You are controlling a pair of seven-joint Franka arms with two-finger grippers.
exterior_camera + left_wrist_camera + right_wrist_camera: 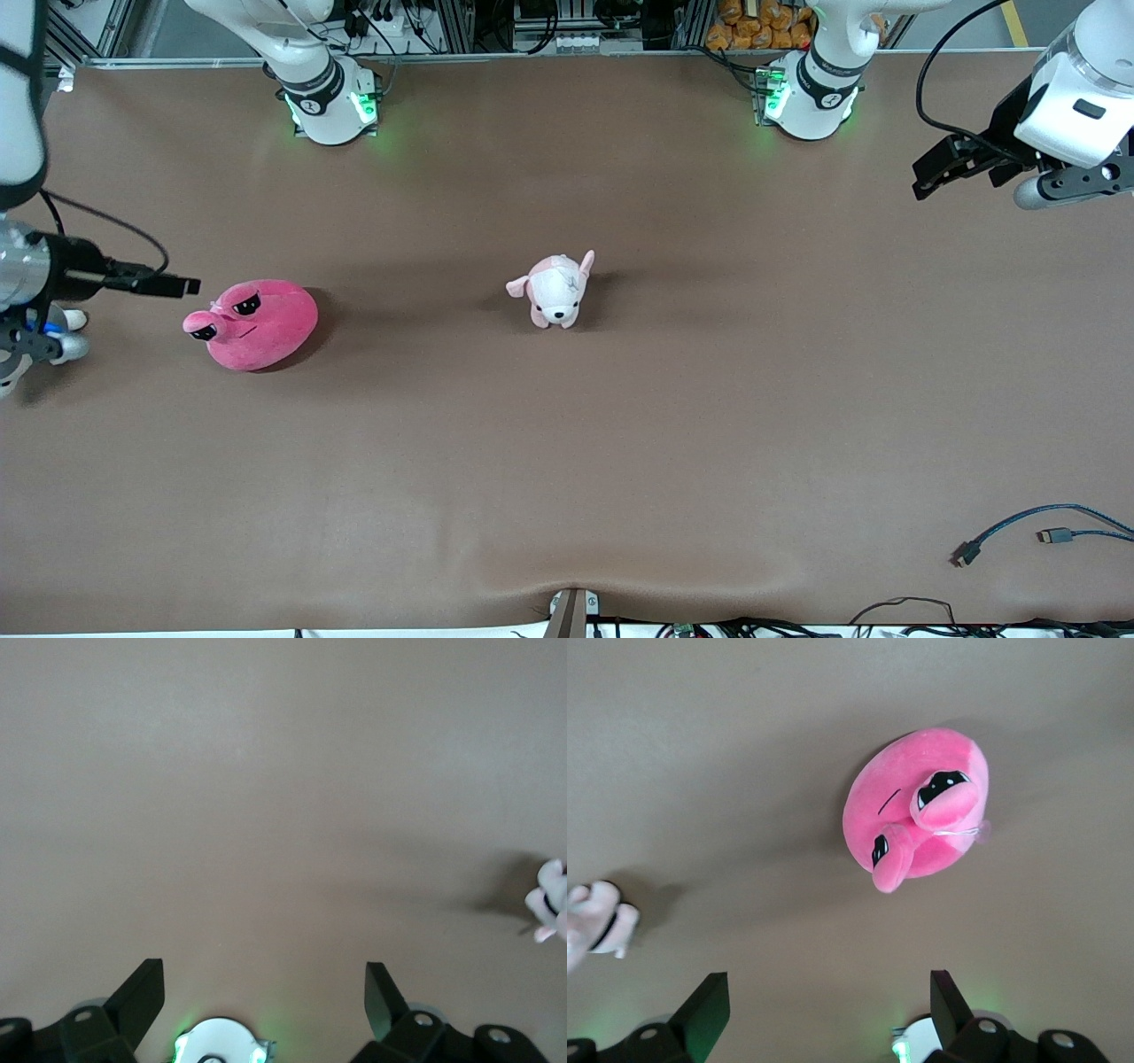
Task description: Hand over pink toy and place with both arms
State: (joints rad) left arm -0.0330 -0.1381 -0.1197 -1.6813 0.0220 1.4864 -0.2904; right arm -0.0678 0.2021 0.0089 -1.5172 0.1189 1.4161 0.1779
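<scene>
The wide brown cloth-covered table carries little, and both white robot arms hang above its ends. The right gripper, a black two-finger hand, is over the table's edge at the right arm's end, its jaws spread as wide as they go and holding nothing; the left gripper is up over the left arm's end, equally wide and empty, and that arm waits. The large round hot-pink plush blob with half-lidded eyes, the pink toy, lies on the cloth toward the right arm's end, close to the right gripper. Near the table's middle, well apart from it, stands the small pale pink-and-white puppy plush. The likely trouble: the blob is soft and rounded, so a pinch taken off-centre or on a bulging eye could slip or sag before the handover. The right wrist view shows the toy's thin mouth and protruding eyes, which the front view also gives; the left wrist view shows bare cloth, a sliver of the puppy and a white robot base with green lights.
</scene>
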